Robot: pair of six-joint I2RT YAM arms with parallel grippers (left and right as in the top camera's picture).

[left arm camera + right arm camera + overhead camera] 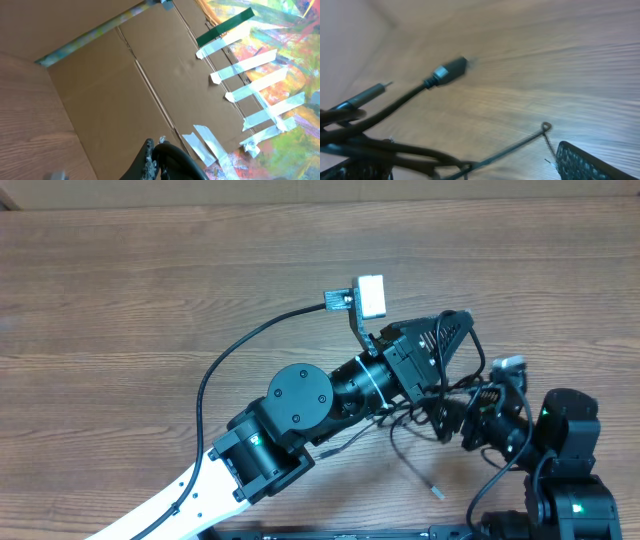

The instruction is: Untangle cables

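Left gripper (458, 322) has its fingers pressed together. It sits raised just beyond the right gripper (468, 418), tilted so that its wrist view looks at a cardboard wall (125, 90) and a painted sheet (280, 45) held with pale tape strips (250, 62). One black strand curves past its tip; whether that strand is pinched cannot be told.

Right gripper's jaws stand spread wide, well above the wooden table (150, 280). The cables (440, 408) are bunched in a knot right at its mouth, between it and the left gripper. In the right wrist view several strands cross the gap between the jaws, and neither pad clamps them. One ribbed pad (580, 162) shows at the lower right.

A black plug (449, 70) with a metal collar sticks out from the knot ahead of the right gripper. A slimmer plug (370, 93) lies beside it, and both are blurred. A thin strand (520, 142) ends in a small loop just ahead of the ribbed pad.

In the overhead view a loose strand (412, 462) trails from the knot across the table on the left arm's side of the right gripper. It ends in a small pale plug (437, 492).
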